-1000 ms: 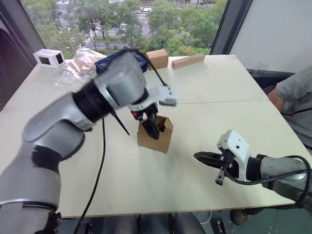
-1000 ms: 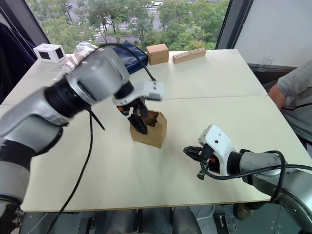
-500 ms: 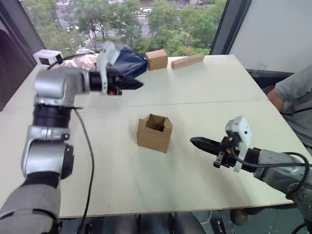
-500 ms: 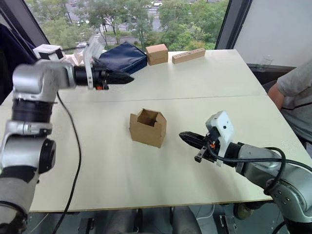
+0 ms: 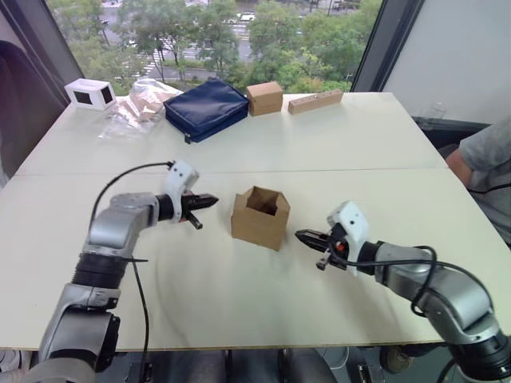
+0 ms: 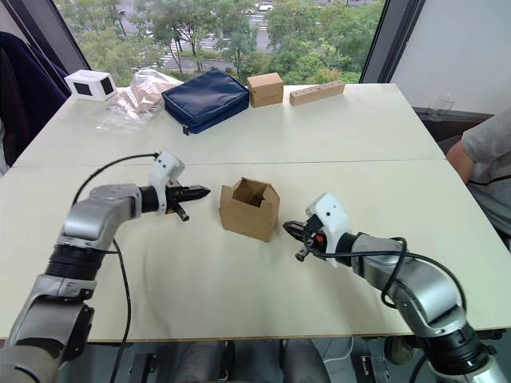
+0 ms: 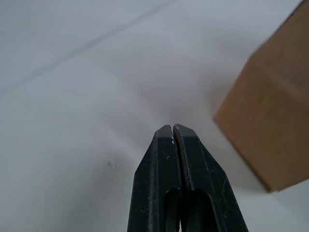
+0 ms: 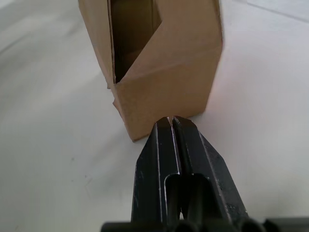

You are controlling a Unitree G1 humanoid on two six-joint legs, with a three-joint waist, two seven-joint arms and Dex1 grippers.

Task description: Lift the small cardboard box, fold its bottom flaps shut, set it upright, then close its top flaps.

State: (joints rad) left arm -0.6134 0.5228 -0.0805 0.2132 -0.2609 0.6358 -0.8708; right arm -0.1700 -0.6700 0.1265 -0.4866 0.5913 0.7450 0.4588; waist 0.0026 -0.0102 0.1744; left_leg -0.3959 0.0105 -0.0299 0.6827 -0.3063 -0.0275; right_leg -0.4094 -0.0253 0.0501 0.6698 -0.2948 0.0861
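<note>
The small cardboard box [image 5: 259, 217] stands on the white table [image 5: 239, 295] with its open end up. Its top flaps [image 5: 263, 197] stick up around the opening, and the bottom flaps are hidden underneath. My left gripper [image 5: 209, 201] is shut and empty, low over the table just left of the box and pointing at it; the box wall [image 7: 270, 111] is close ahead of the fingertips. My right gripper [image 5: 302, 235] is also shut and empty, pointing at the box's right lower corner [image 8: 164, 72] from a short way off.
At the far side lie a navy pouch [image 5: 209, 108], a small cardboard cube [image 5: 264, 97], a long tan block [image 5: 315, 100], a clear plastic bag [image 5: 136, 109] and a small white box [image 5: 89, 93]. A person's arm [image 5: 483, 155] is at the right edge.
My left gripper left the box's open top, swung out to the left, shut, and came down beside the box. My right gripper moved nearer the box's right side.
</note>
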